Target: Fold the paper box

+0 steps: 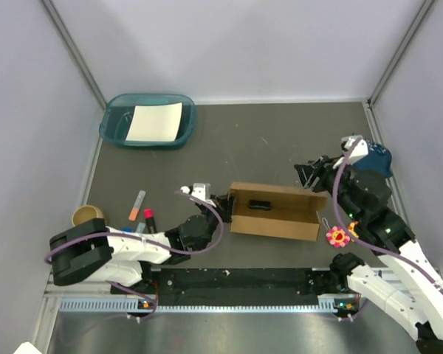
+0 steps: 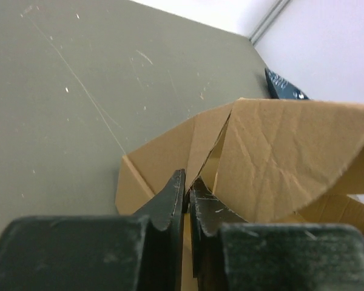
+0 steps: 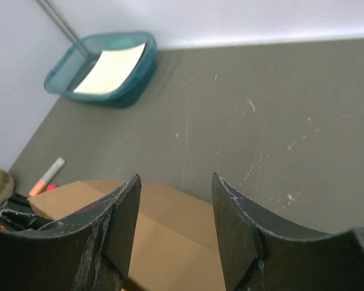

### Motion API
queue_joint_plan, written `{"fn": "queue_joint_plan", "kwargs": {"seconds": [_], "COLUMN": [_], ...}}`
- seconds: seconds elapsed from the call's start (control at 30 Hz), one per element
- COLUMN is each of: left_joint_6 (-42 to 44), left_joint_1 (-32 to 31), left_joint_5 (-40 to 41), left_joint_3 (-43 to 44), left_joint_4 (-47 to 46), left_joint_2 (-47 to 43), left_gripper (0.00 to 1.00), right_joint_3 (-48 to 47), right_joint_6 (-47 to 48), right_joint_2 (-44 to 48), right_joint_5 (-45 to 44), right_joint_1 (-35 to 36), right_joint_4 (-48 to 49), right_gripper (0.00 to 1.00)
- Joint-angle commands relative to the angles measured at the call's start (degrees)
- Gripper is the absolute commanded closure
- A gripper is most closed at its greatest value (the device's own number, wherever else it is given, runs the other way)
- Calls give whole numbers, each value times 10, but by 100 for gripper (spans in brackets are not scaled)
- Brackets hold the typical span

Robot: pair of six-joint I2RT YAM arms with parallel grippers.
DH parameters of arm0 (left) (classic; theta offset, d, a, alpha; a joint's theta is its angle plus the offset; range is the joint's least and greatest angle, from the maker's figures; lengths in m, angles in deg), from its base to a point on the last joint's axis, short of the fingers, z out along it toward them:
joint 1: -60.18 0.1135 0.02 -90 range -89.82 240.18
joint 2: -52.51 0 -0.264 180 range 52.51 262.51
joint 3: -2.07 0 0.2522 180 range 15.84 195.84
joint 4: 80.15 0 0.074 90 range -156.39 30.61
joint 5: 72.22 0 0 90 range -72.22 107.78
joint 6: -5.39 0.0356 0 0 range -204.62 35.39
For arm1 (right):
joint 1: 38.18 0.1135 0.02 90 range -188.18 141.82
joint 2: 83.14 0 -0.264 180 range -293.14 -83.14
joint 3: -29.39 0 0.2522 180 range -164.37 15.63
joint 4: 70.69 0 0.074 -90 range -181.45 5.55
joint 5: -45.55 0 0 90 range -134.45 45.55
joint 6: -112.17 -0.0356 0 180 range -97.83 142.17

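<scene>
Jaws of left gripper [image 2: 188, 179] pinch the paper box [image 1: 275, 214]; right gripper [image 3: 176, 179] stands open

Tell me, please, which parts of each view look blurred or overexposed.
Top external: evenly lit, sharp throughout. Left wrist: the left gripper blurs up close, the paper box is sharper. Right wrist: the right gripper is soft-edged, the far wall washed out.

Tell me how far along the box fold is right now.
Done: the paper box already stands with its long walls up. In hand: the left claw is shut on its left end flap; the right claw hangs open over the right end. Left: the top is still open.
</scene>
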Motion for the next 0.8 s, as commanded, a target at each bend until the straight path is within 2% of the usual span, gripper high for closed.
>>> {"fn": "queue_joint_plan", "kwargs": {"seconds": [0.0,0.03,0.13,0.33,0.4,0.6,0.67,0.7,0.73,0.77], "left_joint_6": [30,27,25,-4,-21,-146,-238,-283,-367,-408], "left_joint_1": [-52,-61,-97,-158,-177,-189,-189,-189,-189,-189], "left_joint_5": [17,20,30,32,34,22,42,69,81,92], "left_joint_3": [-31,-31,-26,5,19,88,99,100,100,100], "left_joint_4": [149,168,218,340,425,723,801,877,905,930], "left_joint_2": [1,-4,-22,-62,-79,-100,-99,-97,-95,-93], "left_gripper": [85,78,67,56,54,51,51,51,51,51], "right_joint_3": [56,74,129,192,204,213,216,221,227,232], "right_joint_6": [-12,-20,-43,-67,-68,-62,-64,-65,-67,-70], "right_joint_2": [11,22,61,108,112,107,97,96,96,96], "right_joint_5": [50,52,58,65,65,64,71,74,79,78], "right_joint_1": [6,7,7,6,7,7,6,7,6,7], "right_joint_4": [41,45,52,49,48,49,50,50,54,56], "right_gripper": [50,50,50,50,50,50,50,51,51,51]}}
